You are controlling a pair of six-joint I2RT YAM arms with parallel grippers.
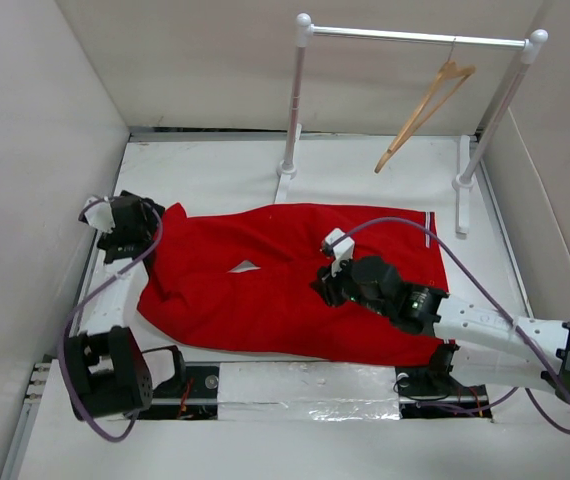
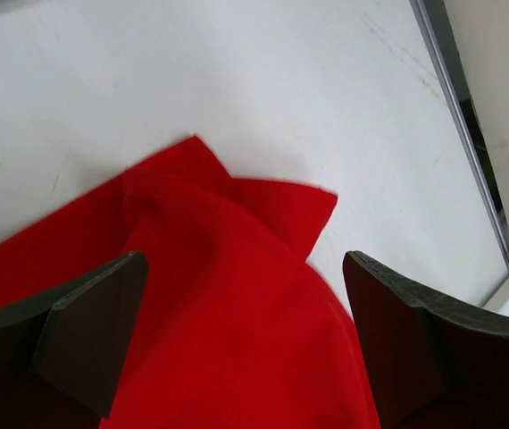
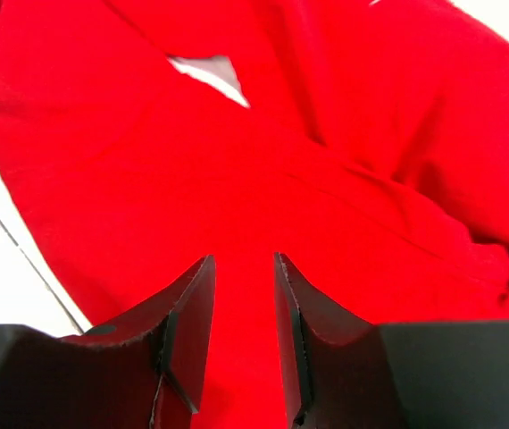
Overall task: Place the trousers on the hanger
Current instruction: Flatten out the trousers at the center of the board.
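Note:
The red trousers (image 1: 285,290) lie folded and flat on the white table, with the striped waistband end to the right. The wooden hanger (image 1: 423,115) hangs by its hook on the white rail at the back right, far from both arms. My left gripper (image 1: 155,232) is wide open at the trousers' left edge, its fingers (image 2: 94,331) either side of a red fabric corner (image 2: 237,268). My right gripper (image 1: 327,288) hovers well above the middle of the trousers (image 3: 344,134). Its jaws stand a narrow gap apart, with flat red fabric showing between them.
The white clothes rail (image 1: 415,38) stands on two posts at the back. White walls enclose the table on the left, back and right. A metal strip (image 1: 305,385) runs along the near edge between the arm bases.

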